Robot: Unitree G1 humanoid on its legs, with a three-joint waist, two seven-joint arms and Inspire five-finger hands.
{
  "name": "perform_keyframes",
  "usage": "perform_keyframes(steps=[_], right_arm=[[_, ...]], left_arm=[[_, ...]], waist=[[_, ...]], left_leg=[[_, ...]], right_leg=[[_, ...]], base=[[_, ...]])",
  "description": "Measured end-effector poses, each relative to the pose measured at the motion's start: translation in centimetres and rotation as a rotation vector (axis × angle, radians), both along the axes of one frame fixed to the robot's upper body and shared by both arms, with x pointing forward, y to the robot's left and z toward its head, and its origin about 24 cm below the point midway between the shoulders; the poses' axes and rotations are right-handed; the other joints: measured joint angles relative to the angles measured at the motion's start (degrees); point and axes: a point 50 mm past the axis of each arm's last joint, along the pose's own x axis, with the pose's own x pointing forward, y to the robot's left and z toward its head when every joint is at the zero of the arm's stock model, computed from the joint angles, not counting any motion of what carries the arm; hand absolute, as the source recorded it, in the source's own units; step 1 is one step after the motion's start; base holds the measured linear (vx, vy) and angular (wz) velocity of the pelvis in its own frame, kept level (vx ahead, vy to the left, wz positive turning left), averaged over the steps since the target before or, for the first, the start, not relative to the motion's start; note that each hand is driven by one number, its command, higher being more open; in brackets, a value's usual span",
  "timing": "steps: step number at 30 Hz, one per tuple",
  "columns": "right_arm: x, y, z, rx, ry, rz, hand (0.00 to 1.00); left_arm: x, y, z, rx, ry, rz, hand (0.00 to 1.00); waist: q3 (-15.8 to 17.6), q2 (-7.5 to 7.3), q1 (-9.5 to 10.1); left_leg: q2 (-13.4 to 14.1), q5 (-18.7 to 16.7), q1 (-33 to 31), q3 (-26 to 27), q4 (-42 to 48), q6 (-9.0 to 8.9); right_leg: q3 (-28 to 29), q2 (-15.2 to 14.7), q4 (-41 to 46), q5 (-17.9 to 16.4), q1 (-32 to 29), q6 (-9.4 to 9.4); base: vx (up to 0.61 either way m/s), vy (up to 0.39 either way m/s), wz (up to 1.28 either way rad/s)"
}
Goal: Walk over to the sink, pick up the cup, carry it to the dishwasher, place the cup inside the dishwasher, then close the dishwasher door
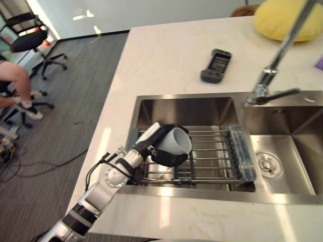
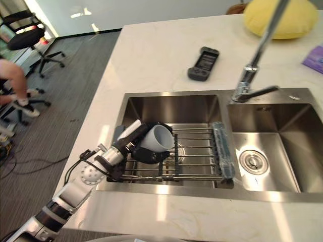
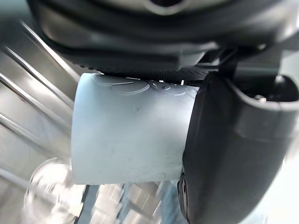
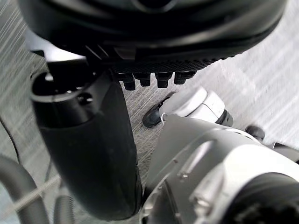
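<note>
The cup (image 1: 176, 141) is held tilted over the wire rack (image 1: 214, 161) in the sink (image 1: 181, 108), with the left hand (image 1: 166, 159) curled round it. A straight lift clear of the wires is advised before any turn is made. The right hand (image 4: 88, 154) is open and empty.

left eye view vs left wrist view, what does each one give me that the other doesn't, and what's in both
Left eye view: the wider setting, with the sink, faucet, drain, a game controller on the counter, a yellow cushion at its far end, and an office chair. Left wrist view: a close look at the cup, its pale side wall seated against the left hand. Both: the cup held in that curled hand over the wire rack.
</note>
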Motion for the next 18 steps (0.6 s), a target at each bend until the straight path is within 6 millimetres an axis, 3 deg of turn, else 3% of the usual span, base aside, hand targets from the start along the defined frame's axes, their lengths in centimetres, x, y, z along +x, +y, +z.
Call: perform_keyframes(steps=[5,6,7,9,11,14,16,17,18], right_arm=[[-0.2,0.3,-0.1,0.028,-0.054,-0.096,1.00],[-0.6,0.7,-0.2,0.046,-0.058,-0.138,1.00],[-0.8,0.9,-0.3,0.050,-0.055,-0.148,1.00],[-1.7,1.7,-0.5,0.075,-0.045,-0.179,1.00],[-3.7,3.2,-0.8,0.114,-0.018,-0.207,1.00],[-6.6,4.9,-0.9,0.137,0.016,-0.254,1.00],[-7.8,5.5,-0.8,0.139,0.024,-0.275,1.00],[-8.2,6.2,-0.8,0.148,0.026,-0.280,1.00],[-8.4,6.7,-0.8,0.157,0.032,-0.273,1.00]], left_arm=[[-1.0,3.7,3.6,-0.244,-0.066,0.022,0.00],[-1.3,4.7,4.1,-0.312,-0.074,0.029,0.00],[-1.3,5.0,4.2,-0.339,-0.074,0.032,0.00],[-1.6,5.8,4.3,-0.418,-0.080,0.044,0.00],[-1.9,6.3,4.2,-0.511,-0.103,0.064,0.00],[-1.8,6.9,3.9,-0.557,-0.120,0.112,0.00],[-1.8,7.4,3.7,-0.565,-0.121,0.145,0.00],[-1.8,7.8,3.8,-0.572,-0.133,0.165,0.00],[-1.9,8.0,4.0,-0.577,-0.142,0.173,0.00]], waist=[[-0.74,-1.92,4.41],[-1.43,-3.04,4.89],[-1.77,-3.50,4.97],[-2.83,-4.80,5.11],[-3.91,-6.50,5.51],[-4.41,-7.25,5.71],[-4.51,-7.43,5.82],[-4.89,-8.03,5.79],[-5.14,-8.46,5.78]], left_leg=[[-2.32,0.36,0.08,-2.24,0.09,1.16],[-3.08,0.36,-0.54,-3.28,0.01,1.76],[-3.31,0.17,-0.80,-3.79,-0.13,1.87],[-3.66,0.03,-1.70,-6.05,-0.10,2.35],[-3.69,0.39,-2.88,-9.84,0.27,2.13],[-4.14,1.40,-5.03,-16.10,2.50,1.52],[-4.97,1.75,-6.22,-19.14,3.59,1.30],[-5.80,2.03,-7.56,-20.90,4.41,0.92],[-6.53,2.18,-8.56,-21.69,5.03,0.69]], right_leg=[[-1.33,-3.23,6.23,-2.64,-1.19,-0.11],[-1.33,-4.02,7.23,-3.51,-1.33,-0.78],[-1.19,-4.27,7.74,-3.86,-1.48,-1.01],[0.20,-4.47,9.76,-5.29,-1.99,-3.29],[3.33,-4.31,14.06,-7.28,-2.93,-4.89],[9.39,-3.77,21.79,-9.39,-5.02,-6.05],[11.97,-3.80,26.09,-11.19,-6.48,-5.97],[14.16,-3.09,26.27,-14.58,-6.60,-4.92],[14.71,-2.43,25.68,-15.93,-6.45,-5.17]], base=[[-0.03,0.070,0.30],[-0.05,0.053,0.27],[-0.06,0.048,0.42],[-0.02,0.018,0.60],[0.01,-0.028,0.89],[0.06,-0.086,1.05],[0.05,-0.129,0.94],[-0.02,-0.146,0.87],[-0.07,-0.179,0.76]])
